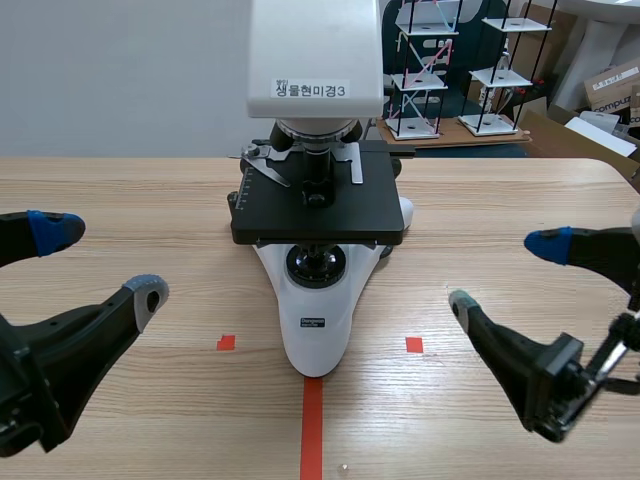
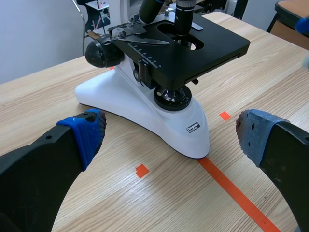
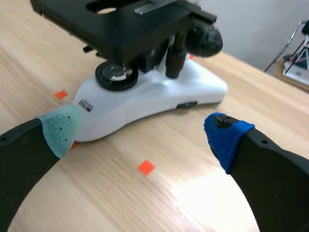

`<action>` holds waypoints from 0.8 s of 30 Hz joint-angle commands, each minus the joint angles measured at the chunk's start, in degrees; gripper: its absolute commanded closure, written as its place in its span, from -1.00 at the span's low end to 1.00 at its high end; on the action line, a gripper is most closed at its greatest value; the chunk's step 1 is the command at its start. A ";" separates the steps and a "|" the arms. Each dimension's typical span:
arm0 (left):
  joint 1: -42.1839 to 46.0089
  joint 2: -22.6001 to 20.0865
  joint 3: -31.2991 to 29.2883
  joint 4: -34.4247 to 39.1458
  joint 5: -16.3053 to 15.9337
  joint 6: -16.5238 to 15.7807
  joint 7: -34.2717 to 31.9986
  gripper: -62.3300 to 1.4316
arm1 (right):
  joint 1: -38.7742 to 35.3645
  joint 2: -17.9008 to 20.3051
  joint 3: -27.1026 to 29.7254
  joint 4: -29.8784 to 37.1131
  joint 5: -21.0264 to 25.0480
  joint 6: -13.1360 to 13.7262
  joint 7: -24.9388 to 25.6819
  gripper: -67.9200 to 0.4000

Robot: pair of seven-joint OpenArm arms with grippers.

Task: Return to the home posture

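microscope (image 1: 316,330) stands between left tool (image 1: 100,262) and right tool (image 1: 506,273); table (image 1: 120,200) flanks passable.

Obs: microscope (image 1: 316,340) white body, black stage (image 1: 318,212). Table (image 1: 130,200) pale wood grain. Tape line (image 2: 231,191) between the left gripper (image 2: 170,131) fingers, orange-red. Left gripper and right gripper (image 3: 142,129): black fingers, dotted pads (image 3: 223,135), one blue, one grey-green.

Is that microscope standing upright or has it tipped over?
Upright. The microscope rests flat on its white base on the table.
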 commanded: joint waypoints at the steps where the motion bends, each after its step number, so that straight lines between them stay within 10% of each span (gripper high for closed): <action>1: 0.11 0.00 0.20 0.55 -0.55 -0.13 -1.03 -0.82 | -1.73 0.72 1.90 2.91 1.64 0.00 0.85 -0.69; 24: 0.11 0.00 0.20 0.55 -0.55 -0.13 -1.03 -0.82 | -15.98 0.66 12.33 12.90 3.82 0.02 0.83 -0.72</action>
